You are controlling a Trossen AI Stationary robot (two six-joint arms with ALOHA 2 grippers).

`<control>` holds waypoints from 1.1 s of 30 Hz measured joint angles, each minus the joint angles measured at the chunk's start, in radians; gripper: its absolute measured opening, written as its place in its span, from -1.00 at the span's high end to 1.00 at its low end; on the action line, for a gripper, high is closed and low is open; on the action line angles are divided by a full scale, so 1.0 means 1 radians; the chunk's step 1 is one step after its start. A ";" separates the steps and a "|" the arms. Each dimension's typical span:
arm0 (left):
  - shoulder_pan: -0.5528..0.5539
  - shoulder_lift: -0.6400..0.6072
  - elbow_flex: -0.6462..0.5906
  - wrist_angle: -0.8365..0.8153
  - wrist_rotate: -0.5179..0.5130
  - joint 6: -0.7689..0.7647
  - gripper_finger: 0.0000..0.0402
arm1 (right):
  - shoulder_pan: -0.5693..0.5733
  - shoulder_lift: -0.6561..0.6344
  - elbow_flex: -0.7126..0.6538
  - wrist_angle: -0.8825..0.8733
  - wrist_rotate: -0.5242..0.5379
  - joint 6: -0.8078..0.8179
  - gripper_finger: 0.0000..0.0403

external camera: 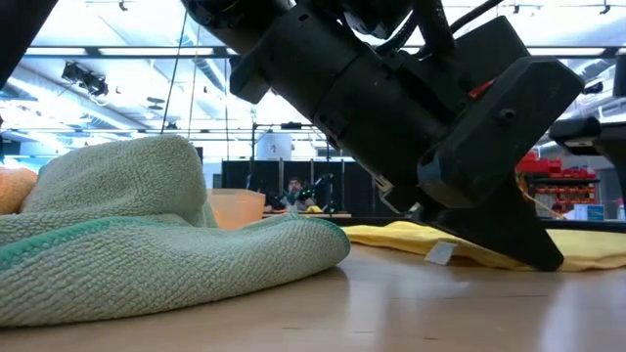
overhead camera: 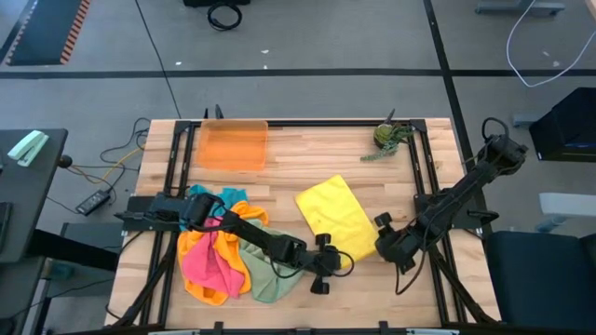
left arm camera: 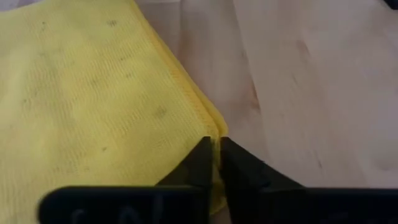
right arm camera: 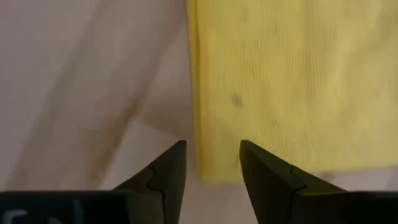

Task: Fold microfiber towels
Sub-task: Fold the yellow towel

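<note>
A: Status on the yellow towel (overhead camera: 335, 217)?

B: It's spread flat on the wooden table (overhead camera: 307, 172), about centre, turned at an angle. My left gripper (overhead camera: 328, 263) is down at its near corner. Left wrist view has my fingers (left arm camera: 200, 163) pinched together right on the stitched edge, so I'm clamped on the yellow towel there.

A: Right side?

B: My right gripper (overhead camera: 386, 244) is low at the towel's other near corner, on the right edge. Jaws apart, nothing between them. In the right wrist view the towel corner lies just ahead of the gap and the left fingertip is over bare wood, the right one over the towel.

A: Rest of the towels?

B: Heaped at the left of the table under my left arm: orange towel (overhead camera: 200, 244), pink towel (overhead camera: 203, 270), teal towel (overhead camera: 226, 198), and a sage green towel (overhead camera: 264, 275) nearest the front. The low view shows the green one bunched up in a mound.

A: Anything else on the table?

B: Orange tray (overhead camera: 233, 146) at the far left corner, and a small green object (overhead camera: 388, 138) at the far right. Both well apart from the yellow towel.
</note>
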 joint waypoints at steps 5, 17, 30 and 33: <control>0.001 0.002 -0.001 -0.002 0.000 0.001 0.93 | 0.000 0.000 0.000 -0.004 -0.017 -0.012 0.18; 0.002 0.002 -0.003 -0.001 0.003 0.002 0.95 | -0.003 0.000 -0.049 0.031 -0.044 0.001 0.18; -0.008 0.001 -0.005 0.006 -0.001 -0.003 0.95 | -0.050 0.043 -0.053 0.069 -0.086 0.035 0.89; -0.020 -0.016 -0.007 0.004 -0.001 0.010 0.96 | -0.050 0.016 -0.045 0.061 -0.084 0.082 0.95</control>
